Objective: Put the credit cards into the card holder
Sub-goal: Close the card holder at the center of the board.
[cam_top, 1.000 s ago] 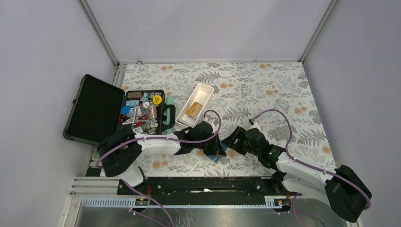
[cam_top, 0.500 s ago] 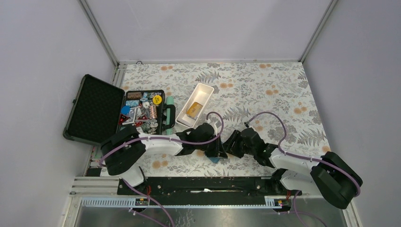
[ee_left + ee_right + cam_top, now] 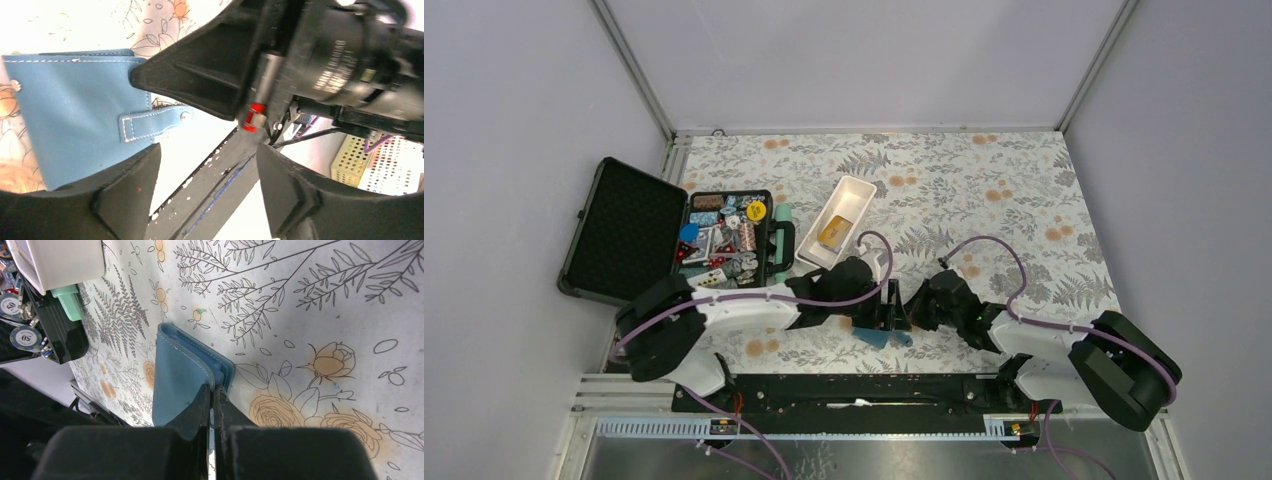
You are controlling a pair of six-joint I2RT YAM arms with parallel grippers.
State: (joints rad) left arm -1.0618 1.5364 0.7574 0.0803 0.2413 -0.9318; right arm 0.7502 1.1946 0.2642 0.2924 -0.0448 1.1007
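The teal-blue card holder (image 3: pixel 882 338) lies on the flowered table near the front edge, between my two grippers. My right gripper (image 3: pixel 215 396) is shut on the holder's (image 3: pixel 177 375) near edge, with a thin blue layer pinched between its fingers. My left gripper (image 3: pixel 205 155) stands open beside the holder (image 3: pixel 75 115), with nothing between its fingers; the snap tab (image 3: pixel 150 122) lies just ahead of its left finger. In the top view the left gripper (image 3: pixel 890 312) and right gripper (image 3: pixel 921 305) almost touch. A golden-orange credit card (image 3: pixel 832 232) rests in the white tray (image 3: pixel 852 190).
An open black foam-lined case (image 3: pixel 619 230) stands at the left, with a tray of colourful trinkets (image 3: pixel 724 238) and a mint handle (image 3: pixel 782 240) beside it. The black mounting rail (image 3: pixel 854 385) runs along the table's front edge, close to the holder.
My left gripper has opened and let go of the card holder. My right gripper came down and shut on the holder's edge.
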